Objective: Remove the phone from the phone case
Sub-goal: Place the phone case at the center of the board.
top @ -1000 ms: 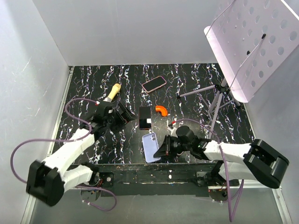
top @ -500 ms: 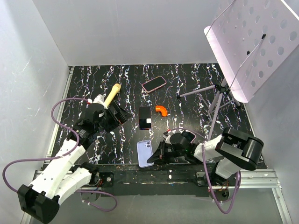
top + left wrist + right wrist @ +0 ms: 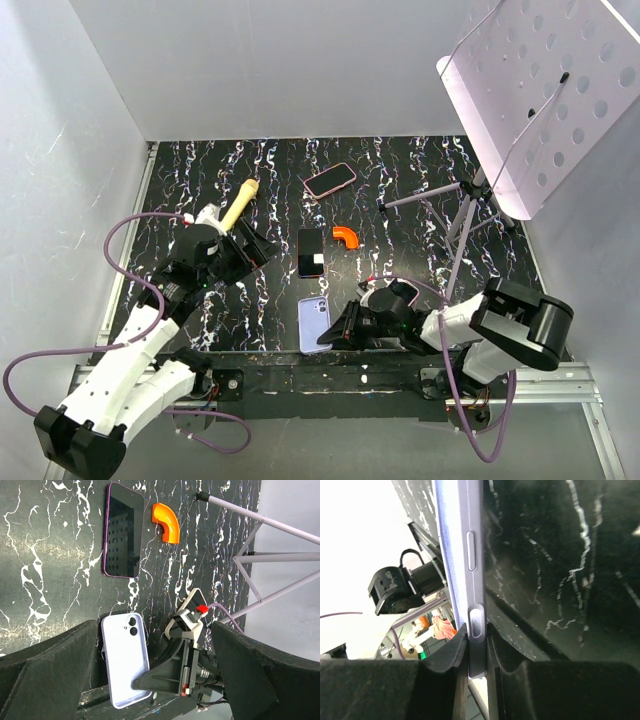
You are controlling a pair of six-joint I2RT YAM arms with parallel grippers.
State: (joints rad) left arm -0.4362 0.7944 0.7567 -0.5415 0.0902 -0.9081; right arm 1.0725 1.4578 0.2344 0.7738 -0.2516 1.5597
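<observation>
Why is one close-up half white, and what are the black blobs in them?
Right wrist view: top left is burnt out to white; the right fingers around the case are dark and soft. Left wrist view: the left fingers are black blurs; the phone screen mirrors dots. Top view: even, sharp.

phone case: far end cut off | stand: top cut off

A small orange plastic elbow piece lies near the middle of the black, white-veined worktop. A pink-rimmed, dark-faced phone lies flat and askew toward the far edge. A beige wooden-handled tool lies toward the far-left corner. A grey metal tripod stand by the right edge carries a tilted white perforated panel.
</observation>
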